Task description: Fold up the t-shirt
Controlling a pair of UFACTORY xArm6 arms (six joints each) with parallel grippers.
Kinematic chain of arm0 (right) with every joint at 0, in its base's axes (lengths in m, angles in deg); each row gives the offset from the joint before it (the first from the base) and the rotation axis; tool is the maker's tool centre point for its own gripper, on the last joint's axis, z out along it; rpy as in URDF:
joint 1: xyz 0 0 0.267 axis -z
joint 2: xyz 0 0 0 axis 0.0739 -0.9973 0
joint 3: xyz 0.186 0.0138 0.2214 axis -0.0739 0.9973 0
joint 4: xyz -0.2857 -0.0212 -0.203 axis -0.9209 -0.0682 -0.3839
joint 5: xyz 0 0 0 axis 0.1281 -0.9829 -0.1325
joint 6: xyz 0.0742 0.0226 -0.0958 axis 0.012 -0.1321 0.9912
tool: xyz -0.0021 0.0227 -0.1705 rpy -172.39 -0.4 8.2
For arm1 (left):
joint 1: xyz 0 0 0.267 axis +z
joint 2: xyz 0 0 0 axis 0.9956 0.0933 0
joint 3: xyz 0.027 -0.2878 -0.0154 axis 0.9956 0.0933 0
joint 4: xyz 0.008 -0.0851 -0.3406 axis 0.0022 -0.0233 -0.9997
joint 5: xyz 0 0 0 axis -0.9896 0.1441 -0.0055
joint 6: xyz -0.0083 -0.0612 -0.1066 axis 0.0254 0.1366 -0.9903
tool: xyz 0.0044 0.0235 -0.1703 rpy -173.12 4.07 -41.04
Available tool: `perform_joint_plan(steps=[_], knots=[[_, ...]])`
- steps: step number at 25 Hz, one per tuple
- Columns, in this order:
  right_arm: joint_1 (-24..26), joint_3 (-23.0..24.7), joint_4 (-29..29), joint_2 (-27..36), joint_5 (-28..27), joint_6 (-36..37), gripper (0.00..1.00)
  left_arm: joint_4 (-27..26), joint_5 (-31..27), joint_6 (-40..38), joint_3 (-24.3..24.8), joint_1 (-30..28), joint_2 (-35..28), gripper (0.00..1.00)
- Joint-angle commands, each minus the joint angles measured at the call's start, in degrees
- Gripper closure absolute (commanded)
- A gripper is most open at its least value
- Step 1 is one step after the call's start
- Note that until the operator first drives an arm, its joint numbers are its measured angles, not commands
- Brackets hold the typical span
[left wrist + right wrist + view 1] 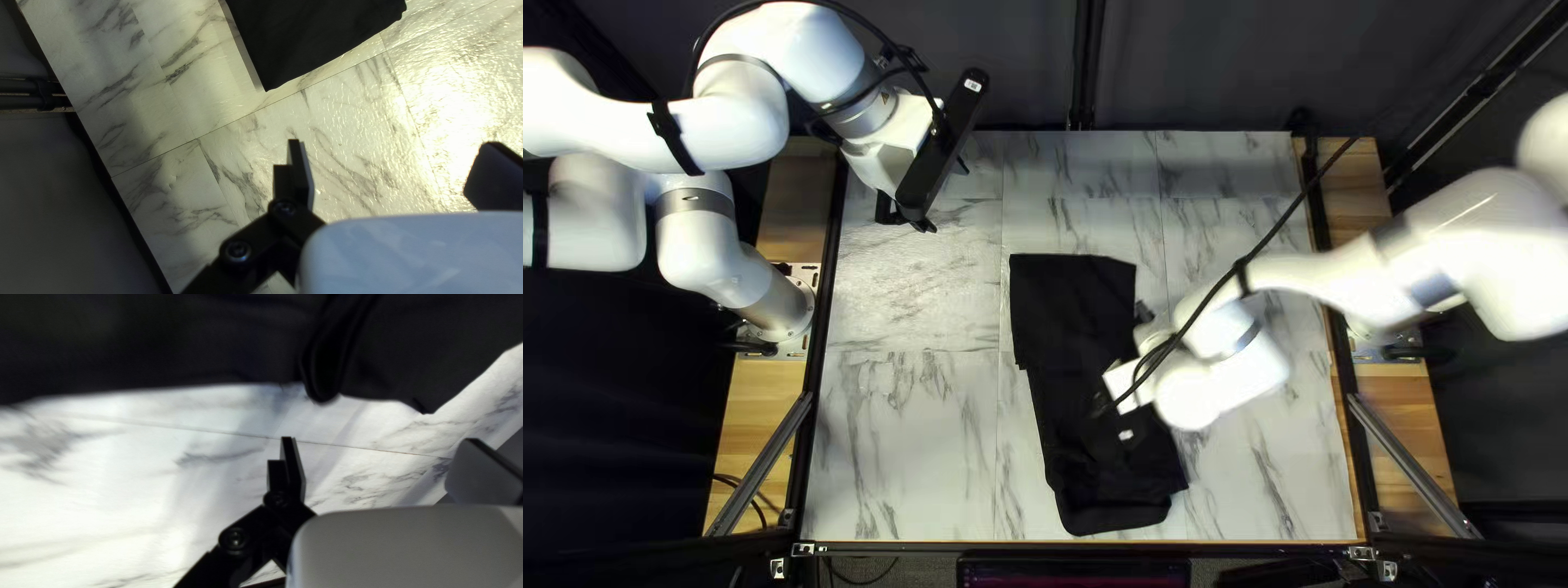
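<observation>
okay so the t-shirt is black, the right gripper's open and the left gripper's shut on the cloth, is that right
Not quite: the left wrist view shows the left gripper open, its fingers apart over the tabletop. The t-shirt is black and the right gripper is open.

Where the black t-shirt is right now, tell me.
In the top left view, the black t-shirt lies around the middle of the table, reaching toward the near edge, my right arm over its right side.
</observation>
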Motion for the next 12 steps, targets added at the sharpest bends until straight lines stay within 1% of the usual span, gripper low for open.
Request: perform_joint_plan(steps=[1, 3, 6, 7, 12], knots=[[7.59, 2.28, -2.44, 0.72, 6.04, 6.89, 0.00, 0.00, 0.00, 0.00, 0.00, 0.00, 0.00, 0.00], [10.75, 2.10, -3.97, -0.98, 9.01, 9.29, 0.00, 0.00, 0.00, 0.00, 0.00, 0.00, 0.00, 0.00], [12.32, 2.05, -5.58, -2.31, 11.23, 9.91, 0.00, 0.00, 0.00, 0.00, 0.00, 0.00, 0.00, 0.00], [12.84, 1.81, -7.51, -3.65, 12.84, 9.39, 0.00, 0.00, 0.00, 0.00, 0.00, 0.00, 0.00, 0.00], [12.82, 1.72, -7.90, -3.96, 13.05, 9.35, 0.00, 0.00, 0.00, 0.00, 0.00, 0.00, 0.00, 0.00]])
